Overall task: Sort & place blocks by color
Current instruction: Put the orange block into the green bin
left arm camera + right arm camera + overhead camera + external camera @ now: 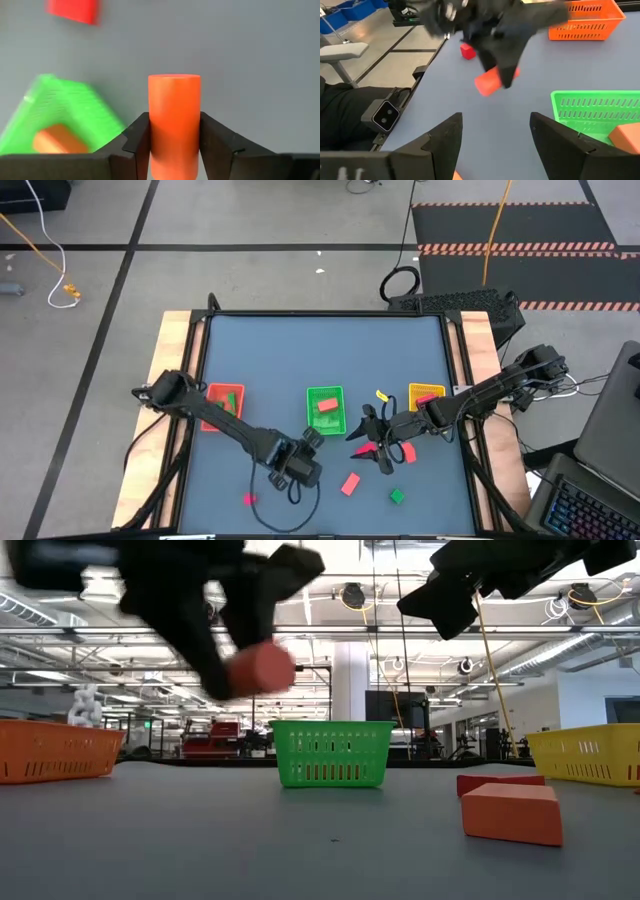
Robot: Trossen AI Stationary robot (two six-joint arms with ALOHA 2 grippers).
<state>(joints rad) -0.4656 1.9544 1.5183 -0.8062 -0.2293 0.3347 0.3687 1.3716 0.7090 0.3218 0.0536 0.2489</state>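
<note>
1. Tabletop (300,350) is blue-grey with pale wooden side rails; I see grey floor with dark lines around it, and in the low view a hall with ceiling lights behind
2. Orange tray (224,402), left of centre in my high view, holds a green piece
3. Green tray (325,410), at centre, holds an orange block (327,406)
4. Yellow tray (426,396), right of centre, holds a red piece
5. My left gripper (174,137) is clamped on an orange cylinder (174,120), lifted off the table below the green tray in the frame
6. My right gripper (495,132) hangs with fingers apart between the green and yellow trays
7. Loose blocks lie lower in the frame: a salmon one (350,484), a green one (397,496), a pink one (249,499)
</note>
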